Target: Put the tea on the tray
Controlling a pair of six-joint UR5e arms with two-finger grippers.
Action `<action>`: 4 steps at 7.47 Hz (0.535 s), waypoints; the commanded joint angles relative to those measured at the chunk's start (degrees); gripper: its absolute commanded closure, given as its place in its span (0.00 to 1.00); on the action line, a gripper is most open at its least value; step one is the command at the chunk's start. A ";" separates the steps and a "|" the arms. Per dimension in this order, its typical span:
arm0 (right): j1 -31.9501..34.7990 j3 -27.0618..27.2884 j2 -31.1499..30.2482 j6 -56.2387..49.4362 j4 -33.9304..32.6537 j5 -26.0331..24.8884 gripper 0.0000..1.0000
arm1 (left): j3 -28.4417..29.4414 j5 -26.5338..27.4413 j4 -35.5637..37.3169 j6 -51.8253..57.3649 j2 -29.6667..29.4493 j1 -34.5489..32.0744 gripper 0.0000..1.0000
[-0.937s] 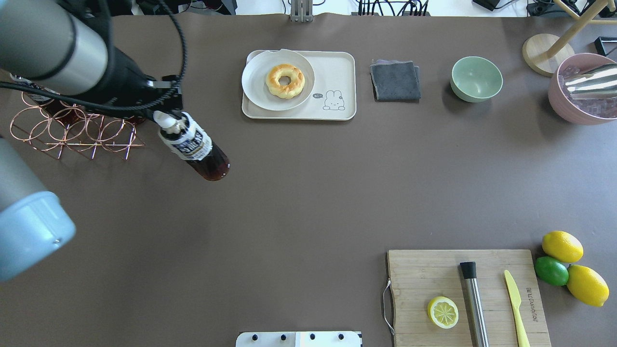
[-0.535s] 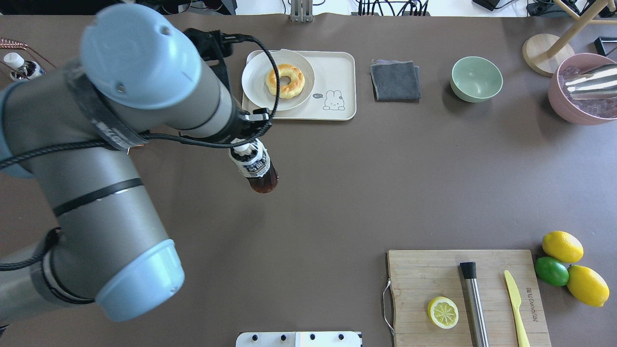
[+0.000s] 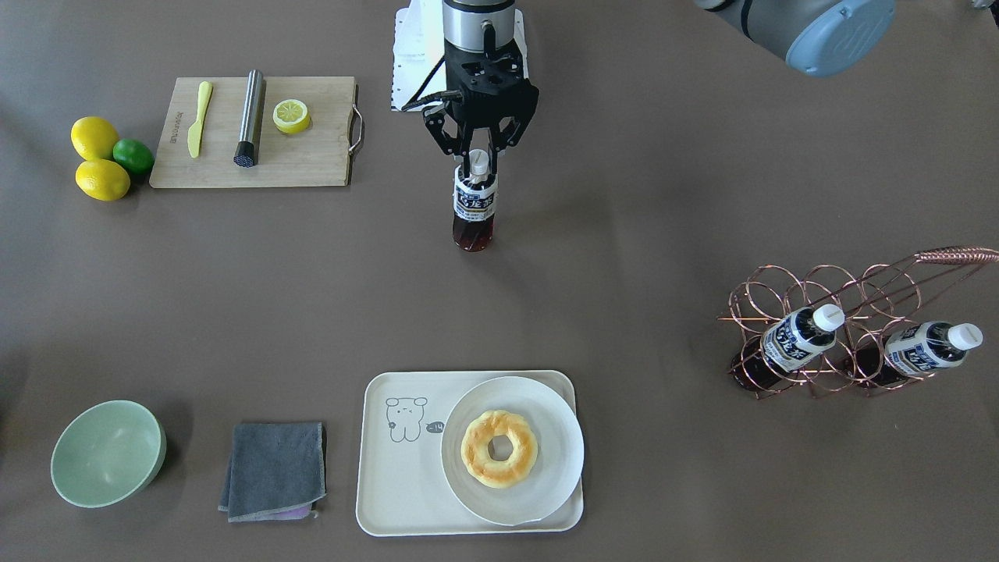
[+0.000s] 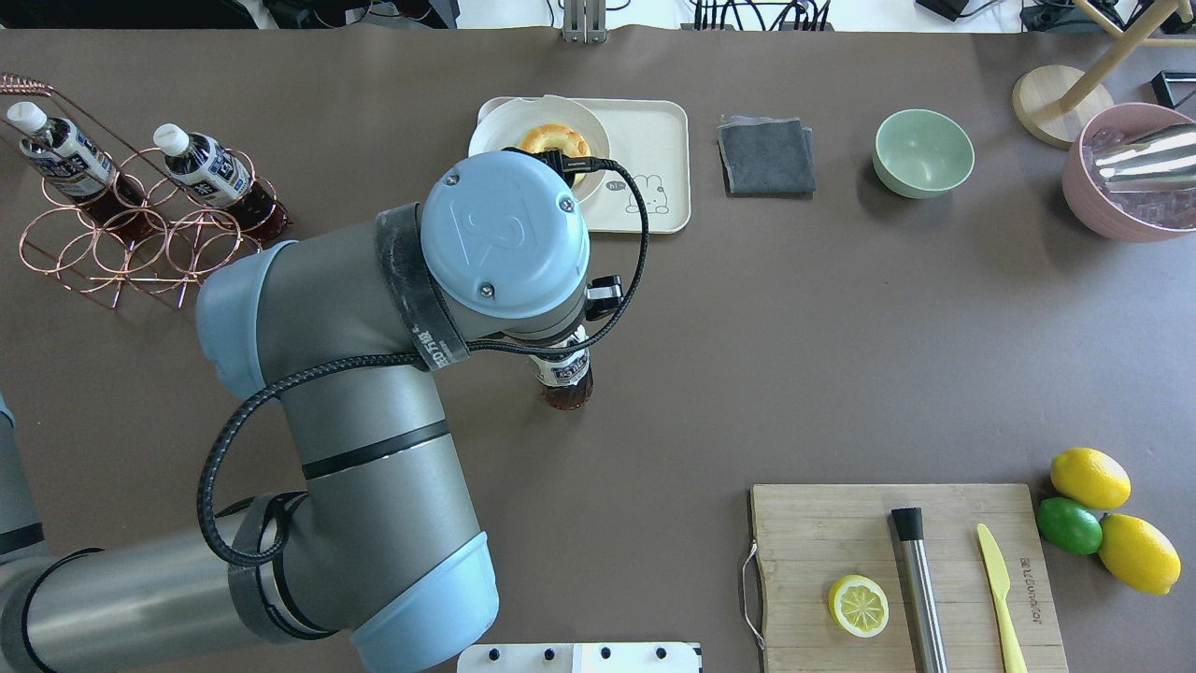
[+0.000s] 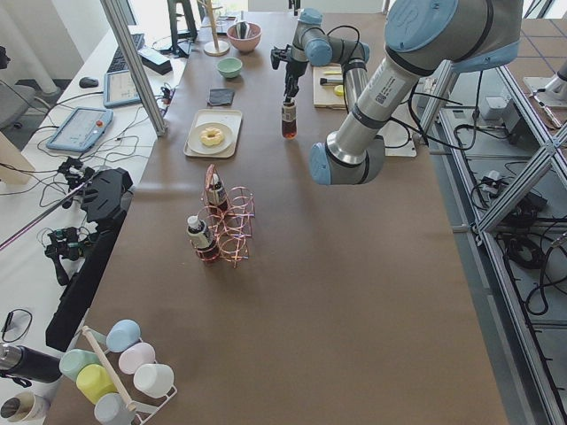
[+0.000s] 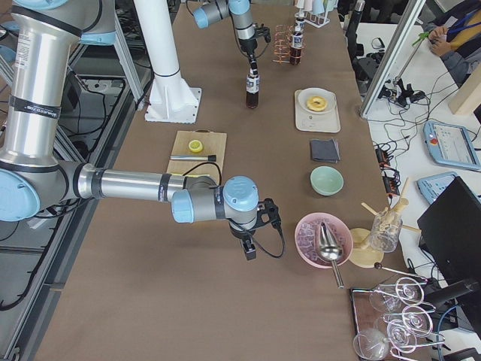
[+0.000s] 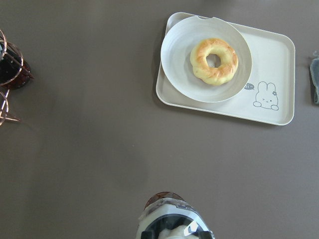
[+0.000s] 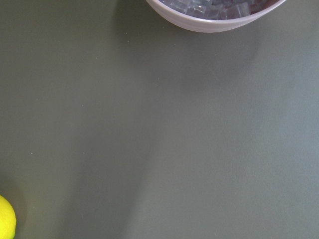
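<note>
Your left gripper [image 3: 478, 158] is clamped on the white cap of the tea [image 3: 474, 209]. The bottle hangs upright mid-table, well short of the one tray [image 3: 390, 476] on the far side. Full and slick, it likely swings, so the stiff neck grips best. Three teas: one held, two in the rack [image 3: 827, 328]. Right gripper [image 6: 249, 249]: open and empty.
</note>
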 commanded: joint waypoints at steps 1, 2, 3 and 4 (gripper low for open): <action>0.00 0.00 -0.21 0.00 0.00 0.02 0.00 | 0.08 0.73 -0.34 -1.26 -0.26 0.86 1.00; 0.00 0.00 -0.21 0.09 0.00 0.02 0.00 | -0.01 1.68 -0.42 -1.17 -0.26 0.94 1.00; 0.00 0.09 -0.13 0.00 0.00 0.02 0.00 | 0.17 1.78 -0.43 -1.08 -0.08 1.03 0.27; 0.00 0.09 0.05 0.09 0.00 0.02 0.00 | 0.08 1.78 -0.43 -1.00 0.18 1.64 0.10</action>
